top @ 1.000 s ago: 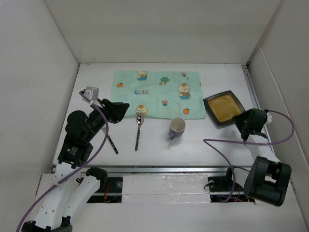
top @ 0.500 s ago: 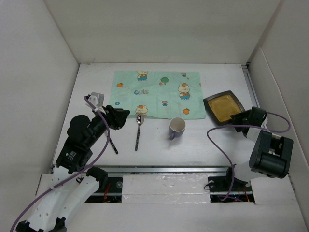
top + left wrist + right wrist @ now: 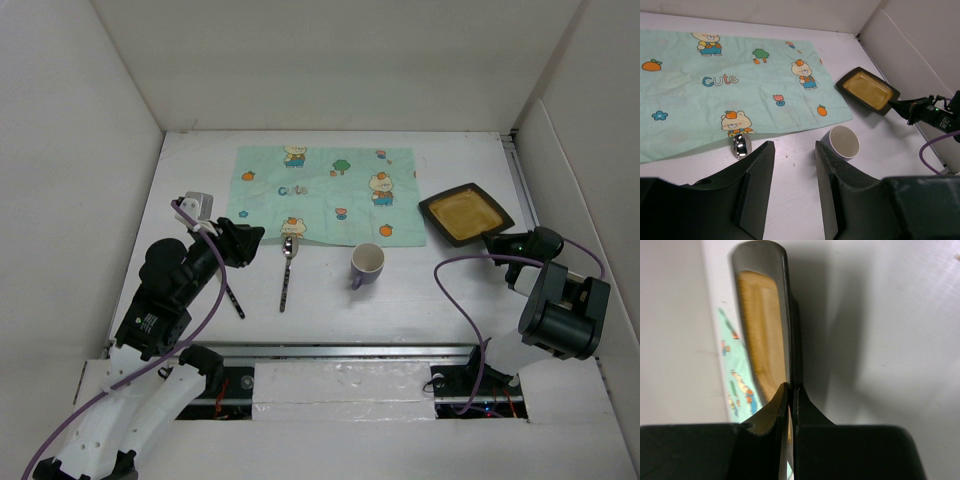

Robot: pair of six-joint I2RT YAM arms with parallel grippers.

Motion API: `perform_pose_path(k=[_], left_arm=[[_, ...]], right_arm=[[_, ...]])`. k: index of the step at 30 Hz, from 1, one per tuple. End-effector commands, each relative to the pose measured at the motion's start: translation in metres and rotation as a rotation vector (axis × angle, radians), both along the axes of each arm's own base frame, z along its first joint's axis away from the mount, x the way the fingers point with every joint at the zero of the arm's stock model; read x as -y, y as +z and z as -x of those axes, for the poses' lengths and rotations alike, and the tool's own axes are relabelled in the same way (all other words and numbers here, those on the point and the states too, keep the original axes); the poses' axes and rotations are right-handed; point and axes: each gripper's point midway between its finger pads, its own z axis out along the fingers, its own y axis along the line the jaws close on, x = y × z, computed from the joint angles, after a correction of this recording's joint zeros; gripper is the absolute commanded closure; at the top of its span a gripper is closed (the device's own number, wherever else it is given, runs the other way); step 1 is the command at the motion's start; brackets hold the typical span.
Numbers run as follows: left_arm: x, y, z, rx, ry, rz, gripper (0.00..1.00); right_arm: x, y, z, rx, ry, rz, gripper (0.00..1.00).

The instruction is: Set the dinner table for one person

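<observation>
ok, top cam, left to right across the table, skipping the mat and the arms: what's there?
thin dark utensil → spoon → cup → square plate

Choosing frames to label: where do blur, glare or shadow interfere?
Right wrist: the plate rim and fingers are too close, soft, with dark shadow beside them; left wrist: sharp, one glint on the spoon bowl; top external: evenly lit, soft shadows.

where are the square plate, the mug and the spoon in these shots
square plate (image 3: 466, 213): top external view, on its amber inner face
mug (image 3: 367, 263): top external view, inside its open mouth
spoon (image 3: 286, 280): top external view, midway along its handle
</observation>
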Motion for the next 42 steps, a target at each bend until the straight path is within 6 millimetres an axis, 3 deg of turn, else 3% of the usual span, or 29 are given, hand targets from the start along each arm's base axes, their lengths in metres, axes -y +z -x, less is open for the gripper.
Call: perform_pose_path(k=[1, 5, 6, 10, 11, 12, 15, 16, 18, 19, 22, 23, 25, 26, 29, 30, 35, 37, 39, 42], left_arm=[[-0.003, 0.009, -0.001, 0.048, 0.017, 0.006, 0.65], [-0.003, 0.007, -0.003, 0.039, 0.023, -0.001, 0.65], [-0.003, 0.006, -0.004, 0.036, 0.023, -0.002, 0.65], [-0.002, 0.000, -0.009, 0.014, 0.030, -0.013, 0.65], [-0.002, -0.001, -0.010, 0.011, 0.030, -0.015, 0.65], [-0.001, -0.001, -0.010, 0.010, 0.027, -0.015, 0.65], [-0.001, -0.004, -0.013, 0.000, 0.030, -0.019, 0.65], [-0.001, -0.004, -0.014, -0.003, 0.030, -0.020, 0.65], [-0.002, -0.005, -0.016, -0.004, 0.038, -0.021, 0.65], [-0.001, -0.005, -0.016, -0.007, 0.035, -0.022, 0.65], [-0.002, -0.006, -0.017, -0.011, 0.036, -0.022, 0.65], [-0.006, -0.006, -0.019, -0.009, 0.051, -0.022, 0.65], [-0.006, -0.007, -0.019, -0.013, 0.055, -0.024, 0.65], [-0.009, -0.007, -0.021, -0.012, 0.068, -0.024, 0.65], [-0.010, -0.006, -0.020, -0.006, 0.071, -0.022, 0.65], [-0.010, -0.006, -0.021, -0.007, 0.073, -0.023, 0.65], [-0.009, -0.007, -0.021, -0.012, 0.068, -0.024, 0.65], [-0.009, -0.009, -0.021, -0.016, 0.070, -0.026, 0.65], [-0.008, -0.008, -0.021, -0.014, 0.065, -0.026, 0.65], [-0.009, -0.009, -0.022, -0.016, 0.070, -0.028, 0.65]], right_arm=[[0.011, 0.022, -0.005, 0.091, -0.024, 0.030, 1.00], [0.012, 0.089, -0.014, 0.264, 0.035, 0.147, 1.00], [0.014, 0.124, -0.018, 0.334, 0.051, 0.205, 1.00], [-0.004, 0.210, -0.019, 0.494, 0.166, 0.364, 1.00], [-0.004, 0.210, -0.019, 0.496, 0.166, 0.365, 1.00], [-0.008, 0.230, -0.019, 0.540, 0.182, 0.385, 1.00], [-0.034, 0.258, -0.025, 0.627, 0.328, 0.388, 1.00], [-0.060, 0.261, -0.028, 0.652, 0.449, 0.366, 1.00], [-0.085, 0.263, -0.039, 0.661, 0.585, 0.344, 1.00], [-0.113, 0.263, -0.050, 0.683, 0.714, 0.312, 1.00], [-0.154, 0.263, -0.072, 0.715, 0.871, 0.264, 1.00], [-0.180, 0.262, -0.074, 0.719, 0.942, 0.236, 1.00], [-0.205, 0.261, -0.079, 0.732, 1.013, 0.220, 1.00], [-0.228, 0.259, -0.085, 0.728, 1.069, 0.195, 1.00], [-0.259, 0.257, -0.091, 0.741, 1.145, 0.161, 1.00], [-0.278, 0.251, -0.093, 0.743, 1.187, 0.133, 1.00], [-0.319, 0.241, -0.106, 0.780, 1.238, 0.029, 1.00], [-0.337, 0.228, -0.111, 0.762, 1.248, -0.056, 1.00], [-0.342, 0.226, -0.119, 0.778, 1.238, -0.083, 1.00], [-0.357, 0.204, -0.131, 0.742, 1.223, -0.112, 1.00]])
